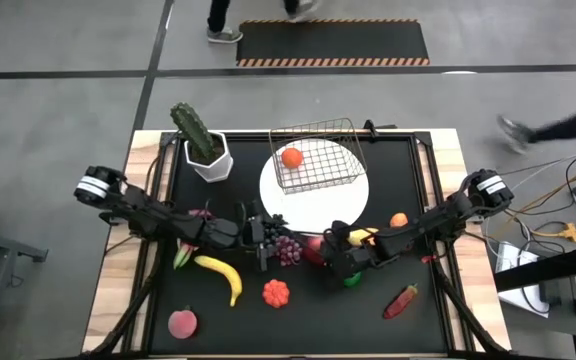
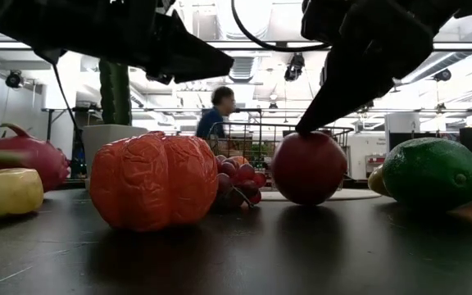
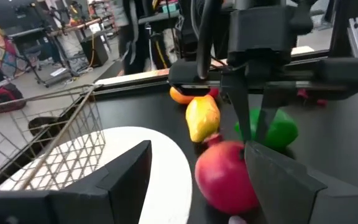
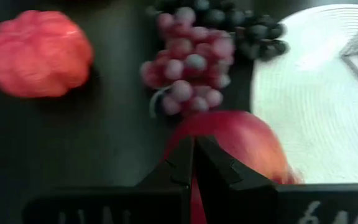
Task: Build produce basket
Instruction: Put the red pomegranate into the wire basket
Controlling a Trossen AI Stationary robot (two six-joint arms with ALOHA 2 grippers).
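The wire basket (image 1: 318,155) stands on a white plate (image 1: 353,200) with an orange (image 1: 291,157) inside it. A red apple (image 2: 308,168) sits on the black mat beside the purple grapes (image 1: 288,248). My right gripper (image 4: 193,163) is shut, and its tips are at the apple's top. My left gripper (image 1: 258,240) is open and low beside the grapes. It faces the apple (image 3: 225,177), and its fingers stand apart from it. A lemon (image 3: 202,117) and a lime (image 3: 278,127) lie just to the right of the apple. My right gripper has its shut fingertips (image 2: 306,129) on the apple's top (image 3: 244,146). They slant down from the table's right side. The apple rests on the mat. Whether the tips pinch a stem there, I cannot tell.
A cactus in a white pot (image 1: 206,150) stands at the far left. A banana (image 1: 223,275), a red-orange pumpkin (image 1: 276,292), a pink fruit (image 1: 182,323), a red chili (image 1: 400,302) and a small orange (image 1: 398,220) lie around on the mat. People move beyond the table.
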